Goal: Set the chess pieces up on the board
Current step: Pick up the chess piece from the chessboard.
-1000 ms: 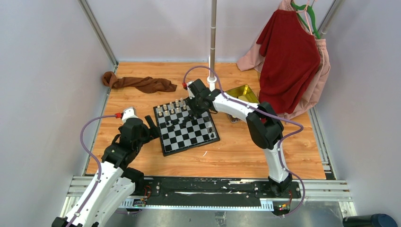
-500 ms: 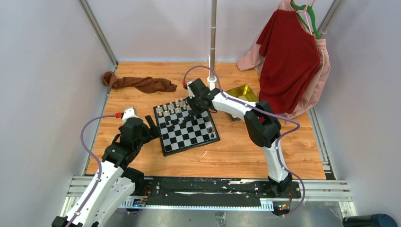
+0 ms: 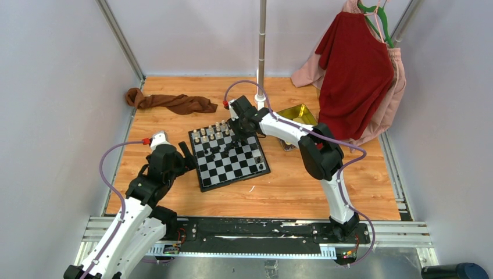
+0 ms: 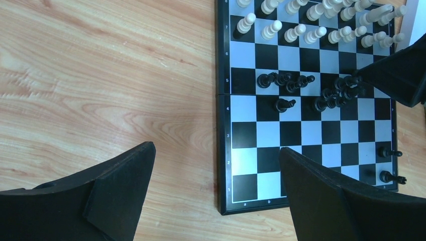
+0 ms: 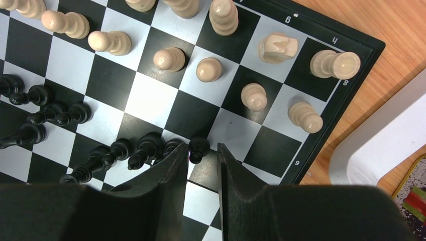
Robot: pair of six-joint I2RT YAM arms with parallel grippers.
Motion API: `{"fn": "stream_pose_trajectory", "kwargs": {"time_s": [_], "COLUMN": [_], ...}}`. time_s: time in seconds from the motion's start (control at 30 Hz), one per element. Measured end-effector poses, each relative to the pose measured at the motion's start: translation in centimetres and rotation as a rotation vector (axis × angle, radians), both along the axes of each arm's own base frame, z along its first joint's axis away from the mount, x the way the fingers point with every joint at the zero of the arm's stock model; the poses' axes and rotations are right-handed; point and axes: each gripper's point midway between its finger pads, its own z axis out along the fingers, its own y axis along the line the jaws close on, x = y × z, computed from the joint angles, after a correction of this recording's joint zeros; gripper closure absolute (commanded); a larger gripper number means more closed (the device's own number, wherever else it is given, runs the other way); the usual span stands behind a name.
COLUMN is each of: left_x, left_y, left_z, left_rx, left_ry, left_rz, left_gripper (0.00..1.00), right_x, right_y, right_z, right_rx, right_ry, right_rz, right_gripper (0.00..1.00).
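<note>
Your wooden table (image 3: pixel 302 186) looks just as it did a second ago. So does the left arm (image 3: pixel 157 174), parked beside the board's left edge. The right arm (image 3: pixel 317 154) is what has changed. Its elbow has swung a little toward the left arm, and its wrist has crept slightly farther out over the far side of the board (image 3: pixel 229 156).

The board itself has not moved. It lies under the right gripper (image 5: pixel 203 150) and just ahead of the left gripper (image 4: pixel 216 153). The left gripper's fingers stand wide apart, one over bare wood and the other over the board's near rows.

The right gripper's fingers leave only a narrow slot between them. A black pawn (image 5: pixel 198 147) stands at the mouth of that slot, right against the tips. You cannot tell from these views whether the fingers already pinch it.

Just left of those fingertips, a huddle of black pieces (image 5: pixel 111 150) crowds the middle squares. Beyond the fingertips, the cream pieces (image 5: pixel 211 69) stand in rows along the board's far edge.
</note>
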Motion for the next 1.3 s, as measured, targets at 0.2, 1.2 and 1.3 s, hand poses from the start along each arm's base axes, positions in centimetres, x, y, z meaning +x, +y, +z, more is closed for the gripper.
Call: {"fn": "stream_pose_trajectory", "kwargs": {"time_s": [0.2, 1.2, 1.3], "left_x": [0.1, 0.1, 0.1], "left_y": [0.0, 0.1, 0.1], "left_z": [0.0, -0.1, 0.0], "left_rx": [0.000, 0.001, -0.001], "left_ry": [-0.001, -0.011, -0.016], "left_rz": [0.000, 0.007, 0.007], "left_gripper": [0.00, 0.00, 0.00], "right_x": [0.1, -2.7, -3.6], "right_y": [0.1, -2.8, -3.6], "right_z": [0.1, 3.1, 3.8], "right_rx": [-0.003, -0.007, -0.001], "right_ry": [-0.005, -0.030, -0.037], "right_rz": [0.013, 0.028, 0.028], "right_gripper": [0.80, 1.00, 1.00]}}
